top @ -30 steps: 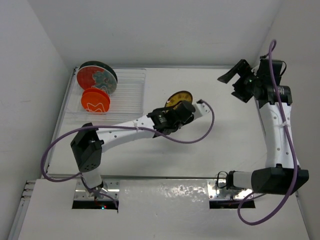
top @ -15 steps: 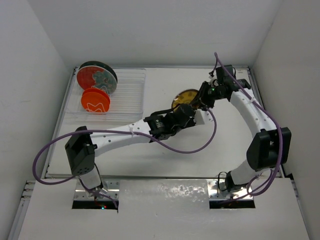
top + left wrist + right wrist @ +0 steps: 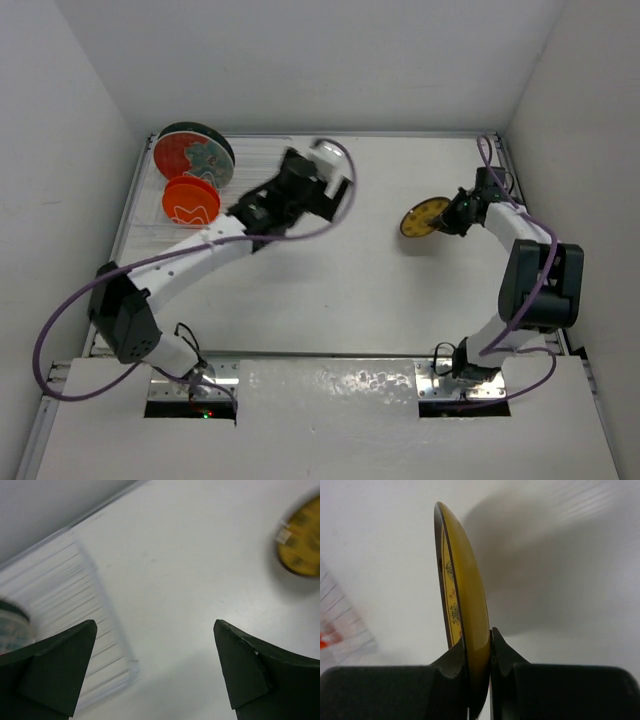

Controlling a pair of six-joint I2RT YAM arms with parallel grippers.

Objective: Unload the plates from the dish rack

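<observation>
The small yellow-gold patterned plate hangs on edge over the right of the table. My right gripper is shut on its rim; the right wrist view shows that plate pinched between both fingers of the right gripper. The dish rack of clear wires lies at the far left. In it stand the orange plate, the red and teal plate and, behind that, the dark teal plate. My left gripper hovers by the rack's right edge. In the left wrist view the left gripper is open and holds nothing.
White walls close in the table on the left, back and right. The rack's near corner shows in the gap between my left fingers. The yellow plate shows blurred at the upper right of the left wrist view.
The left gripper let go of the yellow plate and swung back left to the rack. The right gripper shut on that plate and carried it to the right.
</observation>
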